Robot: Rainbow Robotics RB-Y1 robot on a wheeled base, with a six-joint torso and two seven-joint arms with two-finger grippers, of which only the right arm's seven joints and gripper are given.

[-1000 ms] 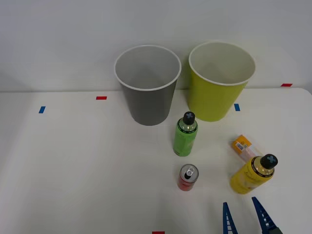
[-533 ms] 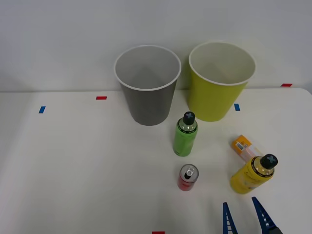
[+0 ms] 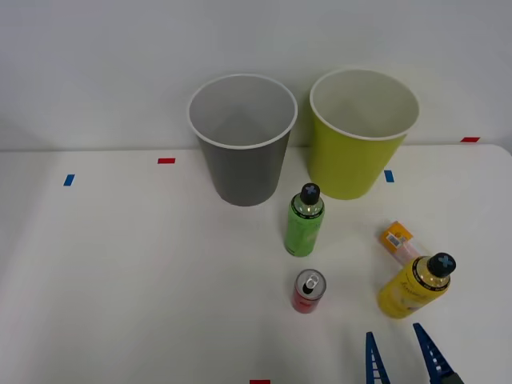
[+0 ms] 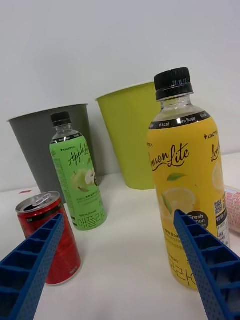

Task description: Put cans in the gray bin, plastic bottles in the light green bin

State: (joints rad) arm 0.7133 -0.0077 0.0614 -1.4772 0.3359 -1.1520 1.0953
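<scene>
- Cans first: one short red can [image 3: 308,290] stands upright on the white table [image 3: 120,272], pull-tab up, nearer the robot than the gray bin [image 3: 242,140] and a little to its right.
- Gray bin sits at the back of the table, mouth open, touched by nothing.
- Green bottle [image 3: 304,221] stands upright just right of the gray bin's base, between that bin and the can.
- Light green bin [image 3: 360,134] stands just beside the gray bin, on its right.
- Yellow bottle [image 3: 414,286], black cap on, is upright well right of the gray bin and nearer the robot.
- Pink bottle [image 3: 402,243] lies on its side just behind the yellow one.
- Right gripper [image 3: 402,358] hangs nearest the robot, fingers [image 4: 212,270] spread wide, nothing between them.
</scene>
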